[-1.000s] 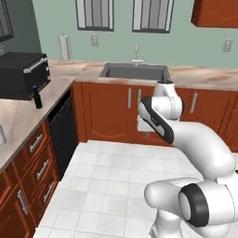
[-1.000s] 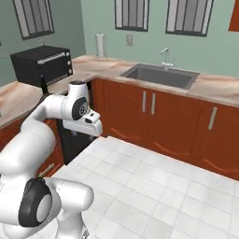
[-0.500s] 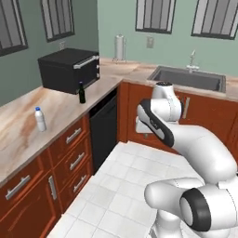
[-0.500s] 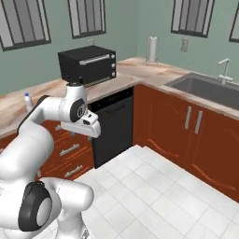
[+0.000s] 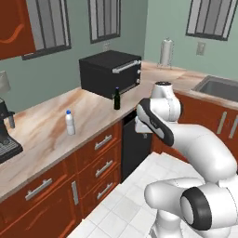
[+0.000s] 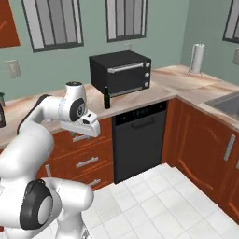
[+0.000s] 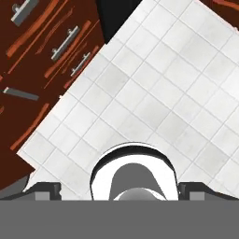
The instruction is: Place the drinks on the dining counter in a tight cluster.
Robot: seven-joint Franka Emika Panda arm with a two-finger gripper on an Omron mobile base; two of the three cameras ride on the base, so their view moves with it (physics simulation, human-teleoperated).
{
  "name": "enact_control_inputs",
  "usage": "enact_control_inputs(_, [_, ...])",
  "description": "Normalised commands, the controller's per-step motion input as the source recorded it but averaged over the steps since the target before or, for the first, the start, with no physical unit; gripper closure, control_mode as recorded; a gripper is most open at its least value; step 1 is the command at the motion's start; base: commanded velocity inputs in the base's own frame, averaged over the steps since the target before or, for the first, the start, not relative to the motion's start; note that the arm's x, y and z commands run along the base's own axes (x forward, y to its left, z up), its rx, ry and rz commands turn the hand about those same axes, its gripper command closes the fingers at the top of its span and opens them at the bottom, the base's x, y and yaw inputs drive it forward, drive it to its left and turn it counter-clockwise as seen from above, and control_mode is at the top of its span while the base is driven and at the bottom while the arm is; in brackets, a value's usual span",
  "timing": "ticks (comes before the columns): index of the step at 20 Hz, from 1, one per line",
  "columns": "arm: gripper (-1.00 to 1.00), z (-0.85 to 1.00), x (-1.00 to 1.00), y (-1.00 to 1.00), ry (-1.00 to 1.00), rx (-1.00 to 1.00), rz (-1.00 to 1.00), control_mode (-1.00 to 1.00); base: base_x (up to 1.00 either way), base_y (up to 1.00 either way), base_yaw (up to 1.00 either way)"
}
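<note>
Glossy white arm (image 5: 186, 139), dark joints

In the left base view, a dark coffee machine (image 5: 6, 135) is cut off by the left edge, and a steel sink (image 5: 222, 88) by the right edge. The slim dark green bottle (image 6: 107, 99) is too small to show its label in the right base view, where the white arm hides the counter's left stretch.

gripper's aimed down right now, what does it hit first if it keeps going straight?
The white tiled floor, most likely. The open gripper points down at bare tiles beside the drawers; nothing shows between.
</note>
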Motion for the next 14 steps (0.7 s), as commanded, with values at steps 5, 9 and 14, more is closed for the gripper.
enact_control_inputs(5, [-1.00, 0.00, 0.00, 0.00, 0.00, 0.00, 0.00, 1.00, 0.79, -0.05, 0.34])
enact_control_inputs(9, [-1.00, 0.00, 0.00, 0.00, 0.00, 0.00, 0.00, 1.00, 0.66, -0.17, 0.35])
enact_control_inputs(14, [-1.00, 0.00, 0.00, 0.00, 0.00, 0.00, 0.00, 1.00, 0.49, -0.29, 0.33])
